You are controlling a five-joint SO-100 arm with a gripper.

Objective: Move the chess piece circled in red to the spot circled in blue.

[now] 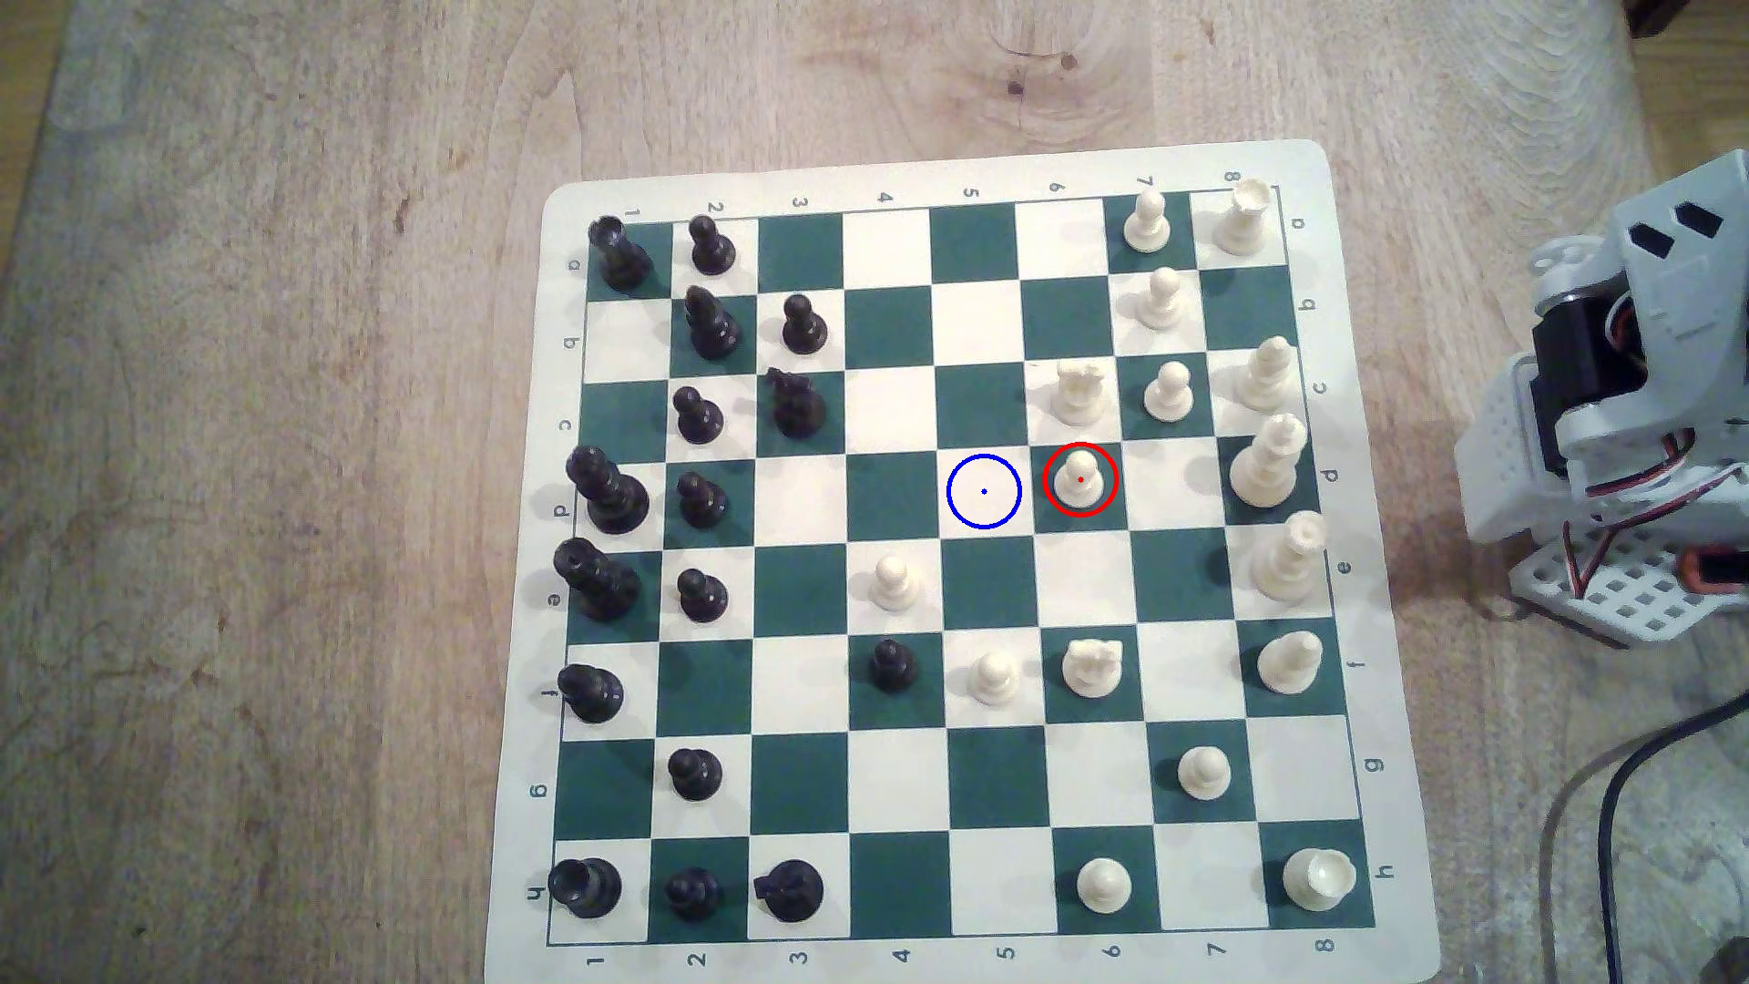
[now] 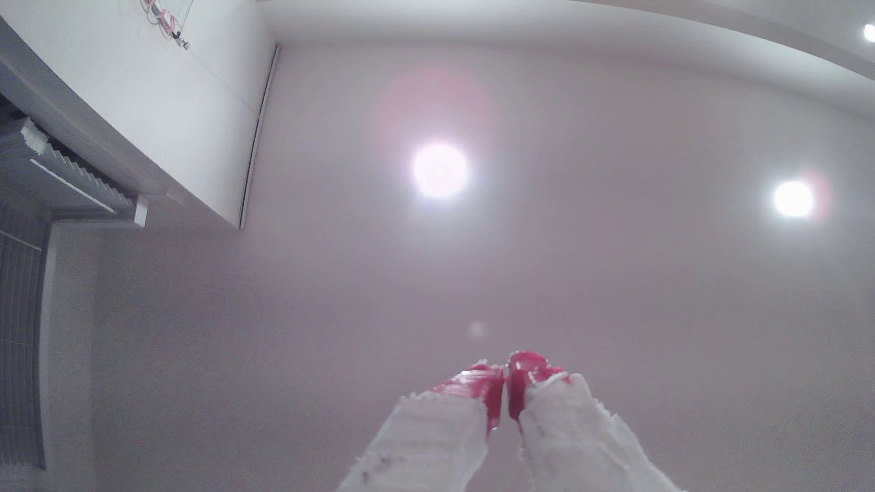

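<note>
1. Gripper (image 2: 505,383): in the wrist view, two white fingers tipped with red pads (image 2: 492,402) pressed together, nothing between them; it points up at a pale ceiling (image 2: 568,284) with round lamps (image 2: 439,169).
2. Arm (image 1: 1628,397): a grey-and-white plastic arm body with exposed wires, folded up off the board at the exterior view's right edge, well apart from every piece.
3. Board (image 1: 946,170): a flexible green-and-cream chess mat lying flat on a light wooden table (image 1: 284,473).
4. White pieces: cream plastic men, mostly toward the exterior view's right side; a cream knight with notched head (image 1: 1079,390) stands one square from the ringed pawn.
5. Chess piece (image 1: 1080,476): a small cream-white plastic pawn with ball head and flared base, upright on a dark green square inside a drawn red ring.
6. Spot (image 1: 984,491): a vacant cream square marked by a thin blue ring and centre dot, touching the pawn's square on the exterior view's left.
7. Black pieces (image 1: 700,416): glossy black men grouped along the exterior view's left columns.
</note>
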